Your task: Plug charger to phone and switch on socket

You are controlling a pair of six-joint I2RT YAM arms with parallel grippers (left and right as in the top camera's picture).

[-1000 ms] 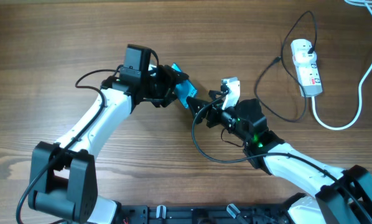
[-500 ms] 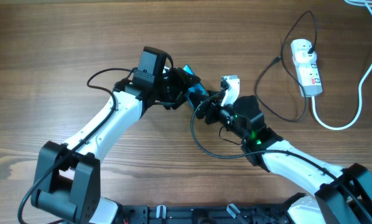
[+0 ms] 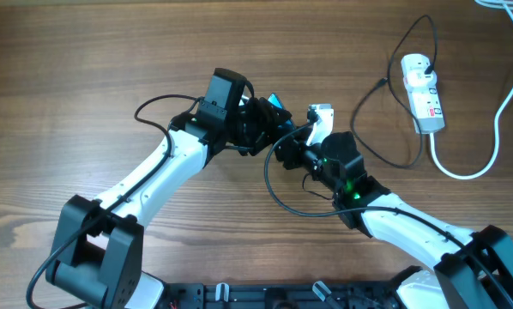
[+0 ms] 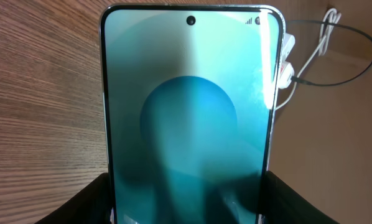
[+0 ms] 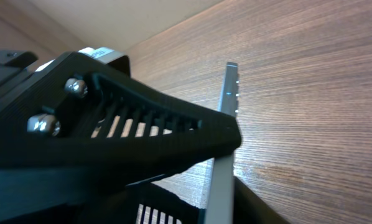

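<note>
The phone (image 4: 186, 106), cyan screen lit, fills the left wrist view, and my left gripper (image 4: 186, 208) is shut on its two long sides. From overhead, only a cyan corner of the phone (image 3: 276, 103) shows above the left gripper (image 3: 269, 122). My right gripper (image 3: 285, 148) meets it from the right. In the right wrist view the phone's thin silver edge (image 5: 227, 118) runs between the right gripper's (image 5: 218, 208) fingers, with a sliver of wood showing on one side. The charger cable (image 3: 268, 184) loops on the table to the right of the right gripper; its plug tip is hidden. The socket (image 3: 423, 94) lies far right.
A thick white lead (image 3: 501, 112) curves off the socket to the table's right edge. The black cable (image 3: 370, 99) also trails between socket and right arm. The left gripper's black finger (image 5: 124, 124) crosses the right wrist view. Bare wood lies left and behind.
The left arm has carried the phone rightwards up to the right gripper. The right gripper's fingers have drawn in around the phone's edge.
</note>
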